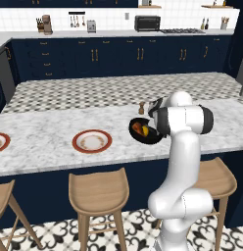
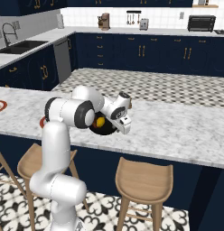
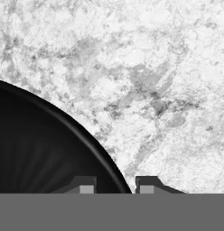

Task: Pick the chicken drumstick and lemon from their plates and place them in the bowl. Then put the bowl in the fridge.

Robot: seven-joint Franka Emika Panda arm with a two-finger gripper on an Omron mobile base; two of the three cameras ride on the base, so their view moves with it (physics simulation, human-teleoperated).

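Now pincer (image 3: 114, 185) straddling bowl (image 3: 37, 149) rim, marble counter (image 3: 154, 81)

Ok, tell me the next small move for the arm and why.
Probably finish closing on the bowl rim, then lift it slightly. In the hand view the end effector fingertips straddle the black rim, one inside, one over the marble counter. The drumstick and lemon already lie in the bowl, so the fridge step remains.

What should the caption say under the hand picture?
The tool straddles the black bowl's rim on the marble counter.
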